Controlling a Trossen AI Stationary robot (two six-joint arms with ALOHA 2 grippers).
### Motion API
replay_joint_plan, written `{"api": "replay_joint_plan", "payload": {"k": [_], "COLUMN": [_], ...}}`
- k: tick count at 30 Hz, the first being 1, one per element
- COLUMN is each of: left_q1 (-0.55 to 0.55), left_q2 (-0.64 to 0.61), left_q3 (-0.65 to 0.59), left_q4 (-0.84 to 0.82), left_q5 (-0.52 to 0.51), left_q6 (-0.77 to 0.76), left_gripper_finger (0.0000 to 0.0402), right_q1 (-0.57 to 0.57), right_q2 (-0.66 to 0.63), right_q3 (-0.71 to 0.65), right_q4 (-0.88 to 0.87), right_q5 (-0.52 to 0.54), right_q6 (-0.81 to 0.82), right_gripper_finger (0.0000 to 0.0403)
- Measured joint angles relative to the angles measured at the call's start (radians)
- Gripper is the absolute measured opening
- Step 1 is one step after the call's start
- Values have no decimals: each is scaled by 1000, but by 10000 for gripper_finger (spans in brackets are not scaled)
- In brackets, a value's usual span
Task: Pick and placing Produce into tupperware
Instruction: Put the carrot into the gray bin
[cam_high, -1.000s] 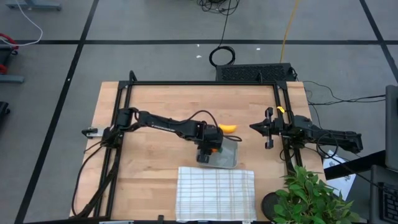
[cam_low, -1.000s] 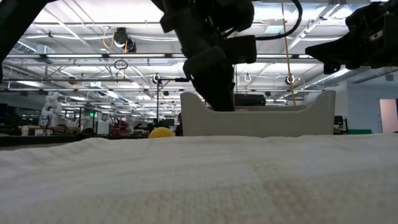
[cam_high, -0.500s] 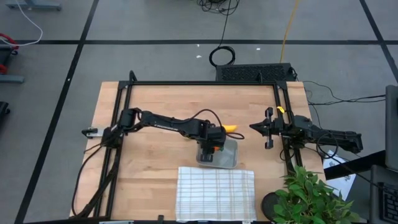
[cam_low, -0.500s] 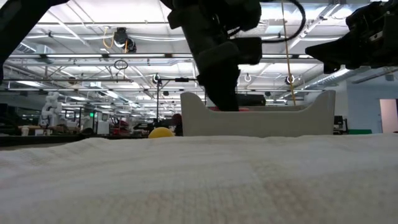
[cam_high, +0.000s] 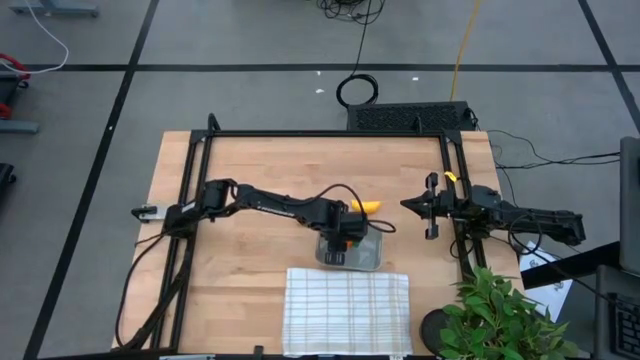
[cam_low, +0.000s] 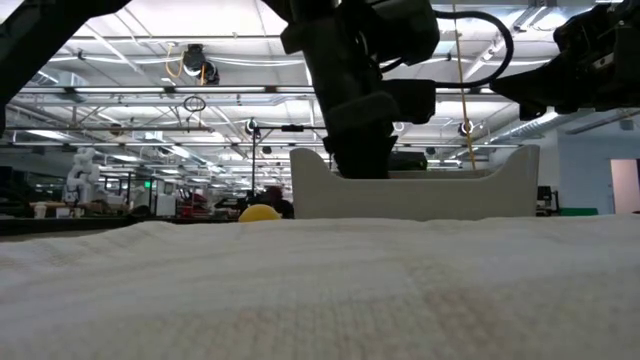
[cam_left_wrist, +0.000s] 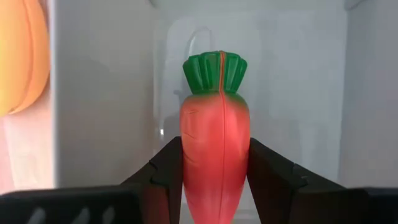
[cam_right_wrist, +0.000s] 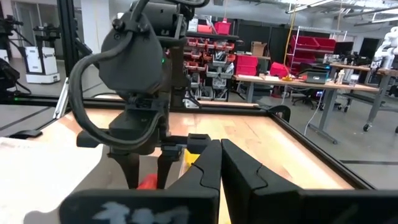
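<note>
Two arms, left gripper (cam_left_wrist: 214, 180) clamping carrot (cam_left_wrist: 214, 134) over tupperware (cam_high: 366, 250), right gripper (cam_high: 407, 205) closed, parked aside

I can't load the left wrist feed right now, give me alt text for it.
The left hand is shut on the orange carrot, green top pointing away from the camera, a dark finger pressed against each side. Behind it lies the pale floor and wall of the grey tupperware, and part of a yellow-orange item shows beyond that wall.
</note>
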Motion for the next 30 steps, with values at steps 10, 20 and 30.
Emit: {"api": "replay_joint_plan", "payload": {"k": [10,20,30], "left_q1": [0,1,0], "left_q2": [0,0,19], "left_q3": [-1,-2,-3], "left_q4": [0,0,5], "left_q5": [0,0,0], "left_q6": [21,54,86], "left_gripper_finger": [136,136,136], "right_q1": [0,0,0], "right_q2": [1,1,1], "right_q3": [0,0,0], "right_q4": [0,-1,-2], "right_q5": [0,0,0], "right_q6": [0,0,0], "right_gripper_finger": [0,0,0]}}
